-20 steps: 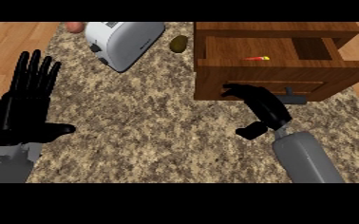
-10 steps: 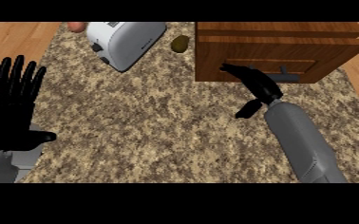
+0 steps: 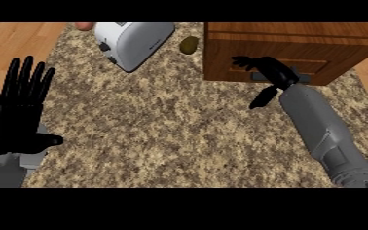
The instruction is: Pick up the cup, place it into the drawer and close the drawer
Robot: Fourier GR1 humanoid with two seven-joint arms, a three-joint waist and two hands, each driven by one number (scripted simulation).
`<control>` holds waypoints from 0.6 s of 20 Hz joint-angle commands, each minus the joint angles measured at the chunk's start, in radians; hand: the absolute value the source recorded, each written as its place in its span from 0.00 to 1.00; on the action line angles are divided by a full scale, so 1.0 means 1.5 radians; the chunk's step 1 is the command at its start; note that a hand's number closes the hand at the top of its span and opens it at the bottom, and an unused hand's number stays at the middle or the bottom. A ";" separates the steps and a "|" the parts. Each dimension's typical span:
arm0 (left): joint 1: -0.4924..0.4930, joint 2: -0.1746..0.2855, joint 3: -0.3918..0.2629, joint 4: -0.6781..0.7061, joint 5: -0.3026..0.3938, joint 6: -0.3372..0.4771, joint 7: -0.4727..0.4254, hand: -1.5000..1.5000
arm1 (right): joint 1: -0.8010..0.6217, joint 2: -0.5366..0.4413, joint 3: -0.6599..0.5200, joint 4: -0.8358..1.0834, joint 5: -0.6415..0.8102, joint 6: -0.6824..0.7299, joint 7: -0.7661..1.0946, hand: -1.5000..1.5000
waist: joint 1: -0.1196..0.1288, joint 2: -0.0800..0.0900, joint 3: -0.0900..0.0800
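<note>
speckled brown stone counter (image 3: 165,126), wood strip down its left edge, toaster (image 3: 133,41) and olive lump (image 3: 188,44) at far edge, plain wooden drawer (image 3: 316,63) pushed in flush at far right corner, right hand (image 3: 273,68) fingers loosely spread against its front, left hand (image 3: 25,102) flat, fingers up, at left edge, cup nowhere visible, can't tell where it is

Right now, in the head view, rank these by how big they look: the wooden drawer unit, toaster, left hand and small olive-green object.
Largest: wooden drawer unit.
Next: toaster and left hand look alike. The hand is nearer the camera, so I leave them unranked.
Smallest: small olive-green object.
</note>
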 commanded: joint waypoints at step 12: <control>-0.014 -0.014 -0.006 0.040 -0.040 -0.022 -0.021 0.00 | -0.116 -0.067 -0.045 0.129 -0.009 0.019 0.018 0.00 | 0.027 0.023 0.004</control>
